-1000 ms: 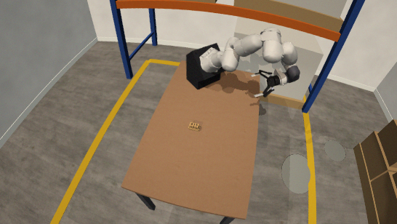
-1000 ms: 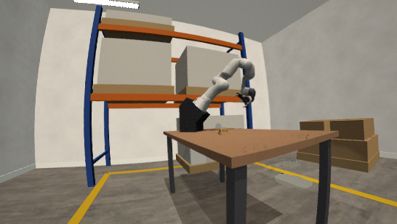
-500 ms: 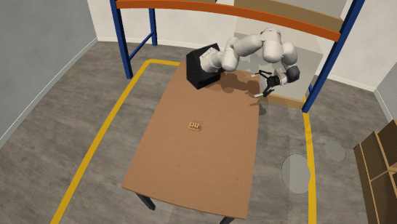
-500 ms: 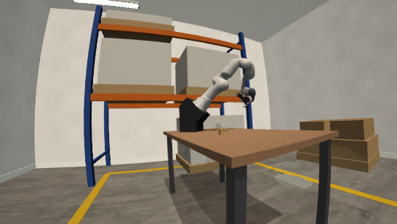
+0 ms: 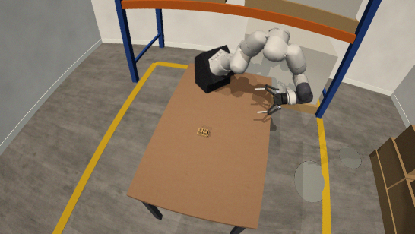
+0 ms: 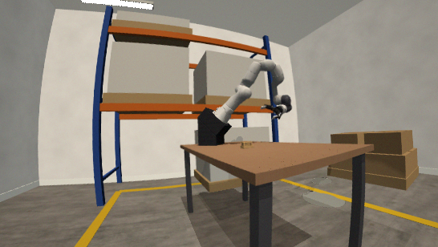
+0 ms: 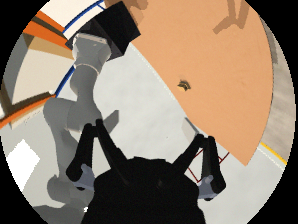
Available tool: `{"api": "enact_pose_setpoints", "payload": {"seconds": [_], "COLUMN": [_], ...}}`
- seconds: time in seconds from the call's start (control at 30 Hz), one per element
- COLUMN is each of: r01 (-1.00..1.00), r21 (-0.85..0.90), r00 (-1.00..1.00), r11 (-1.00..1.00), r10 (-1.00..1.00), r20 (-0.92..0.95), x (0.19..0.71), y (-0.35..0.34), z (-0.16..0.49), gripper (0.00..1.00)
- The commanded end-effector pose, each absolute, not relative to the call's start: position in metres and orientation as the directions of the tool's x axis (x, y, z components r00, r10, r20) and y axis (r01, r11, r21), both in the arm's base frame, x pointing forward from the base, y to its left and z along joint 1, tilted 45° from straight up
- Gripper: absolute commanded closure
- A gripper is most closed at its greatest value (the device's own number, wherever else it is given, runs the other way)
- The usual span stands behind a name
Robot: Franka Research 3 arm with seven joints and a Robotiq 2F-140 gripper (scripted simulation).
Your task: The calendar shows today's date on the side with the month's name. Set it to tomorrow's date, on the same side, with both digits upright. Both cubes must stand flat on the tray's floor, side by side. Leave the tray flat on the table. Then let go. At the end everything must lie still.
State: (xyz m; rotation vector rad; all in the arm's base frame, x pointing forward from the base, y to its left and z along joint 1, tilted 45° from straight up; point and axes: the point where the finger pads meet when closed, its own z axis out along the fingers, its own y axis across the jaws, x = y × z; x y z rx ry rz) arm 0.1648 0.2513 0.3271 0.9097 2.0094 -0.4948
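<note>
- A yellow line [image 5: 106, 133] [image 6: 96, 220] runs along the grey floor on the left side.
- A big rack [image 5: 127, 45] [image 6: 100, 100] with blue posts and orange bars stands behind the table, with big pale boxes on it.
- The black base [image 5: 205, 81] [image 6: 206, 132] [image 7: 122, 25] is at the back end of the table.
- The little wooden calendar [image 5: 203, 131] [image 6: 246, 144] [image 7: 184, 85] sits on the brown table [image 5: 205, 171] [image 6: 281, 156] [image 7: 225, 75], near the middle from side to side. It looks like two small blocks side by side in a tray. The numbers and the month are too small to read.
- The white arm [image 5: 275, 49] [image 6: 241, 93] [image 7: 85, 85] goes up from the base and bends over to the right.
- The claw [image 5: 261, 101] [image 6: 269, 112] [image 7: 151, 119] is up in the air by the table's right edge, well apart from the calendar. Its two fingers are spread wide, with nothing in them.
- Brown boxes [image 5: 389, 205] [image 6: 381, 160] are on the far right, on the floor.

Compared with both earlier top pictures, the gripper [image 5: 259, 100] [image 6: 268, 112] [image 7: 151, 119] is displaced toward 6 o'clock, with a slight offset toward 9 o'clock. Its pointing direction, formerly between 8 and 9 o'clock, is now nearer 9 o'clock. In the exterior view, the dark wrist section [image 5: 304, 93] [image 6: 285, 100] is displaced toward 2 o'clock, and the gripper reaches farther out from it toward 8 o'clock. In the top view, the elbow section of the arm [image 5: 276, 47] [image 6: 250, 74] [image 7: 86, 82] is shifted slightly toward 9 o'clock.
</note>
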Motion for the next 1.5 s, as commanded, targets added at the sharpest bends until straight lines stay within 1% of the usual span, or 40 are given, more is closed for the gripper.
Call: {"api": "enact_pose_setpoints", "payload": {"seconds": [0.0, 0.07, 0.1, 0.37, 0.47, 0.5, 0.57, 0.67, 0.7, 0.93, 1.47], "r01": [0.807, 0.82, 0.843, 0.917, 0.92, 0.938, 0.942, 0.955, 0.955, 0.954, 0.954], "r21": [0.109, 0.124, 0.149, 0.231, 0.235, 0.255, 0.26, 0.275, 0.276, 0.278, 0.277], "r00": [-0.302, -0.288, -0.261, -0.13, -0.122, -0.066, -0.05, 0.026, 0.029, 0.192, 0.198], "r11": [0.581, 0.559, 0.517, 0.326, 0.315, 0.236, 0.214, 0.111, 0.107, -0.11, -0.118], "r10": [0.564, 0.59, 0.634, 0.79, 0.797, 0.841, 0.852, 0.893, 0.895, 0.938, 0.939], "r20": [-0.769, -0.755, -0.728, -0.599, -0.591, -0.537, -0.522, -0.449, -0.446, -0.288, -0.282], "x": [0.197, 0.205, 0.22, 0.276, 0.278, 0.297, 0.302, 0.323, 0.323, 0.359, 0.36], "y": [0.255, 0.252, 0.247, 0.22, 0.219, 0.207, 0.204, 0.187, 0.187, 0.153, 0.152], "z": [0.319, 0.318, 0.316, 0.304, 0.304, 0.298, 0.296, 0.288, 0.288, 0.267, 0.266], "gripper": [0.0, 0.0, 0.0, 0.0, 0.0, 0.0, 0.0, 0.0, 0.0, 0.0, 0.0]}}
